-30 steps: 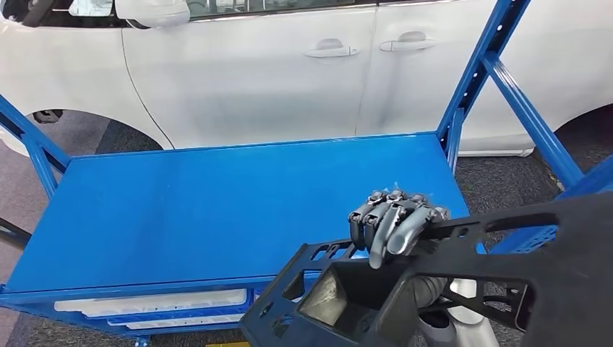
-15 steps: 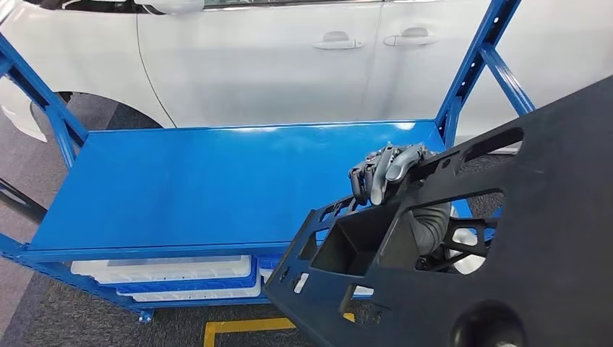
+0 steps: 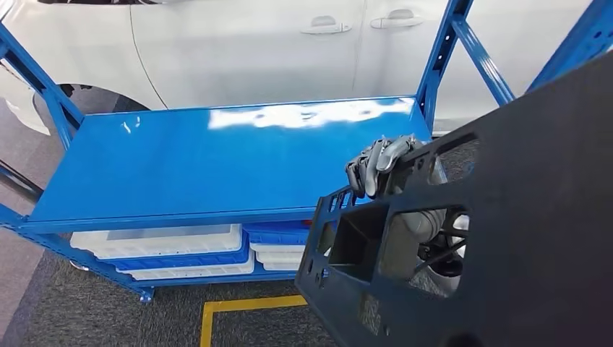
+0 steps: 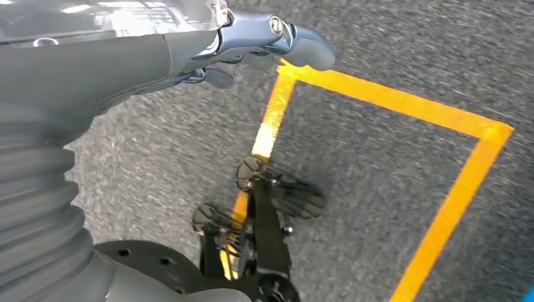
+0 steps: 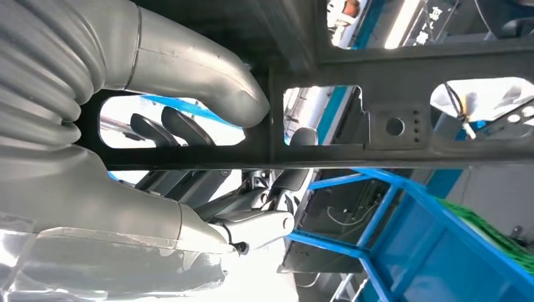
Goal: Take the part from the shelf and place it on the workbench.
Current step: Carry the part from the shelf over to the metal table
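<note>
The right hand [image 3: 377, 168] grips the black part [image 3: 506, 238] by an upper bar, at about 4 o'clock from the blue workbench [image 3: 217, 159]. The left hand [image 4: 252, 44] hangs with fingers open, holding nothing. Best to lift the lower corner over the front lip; the top lies bare, uprights at 1 o'clock.

You are looking at a car workshop or assembly floor. A white car [image 3: 238, 54] stands side-on at twelve o'clock, its door handles [image 3: 325, 27] and a wheel arch in plain sight. Just in front of it sits a blue steel shelf rack [image 3: 217, 155] with perforated uprights, and white and blue plastic bins [image 3: 163, 249] on the tier below. Grey industrial carpet [image 3: 87, 311] covers the floor, with yellow marking tape [image 3: 249, 307] at six o'clock.
</note>
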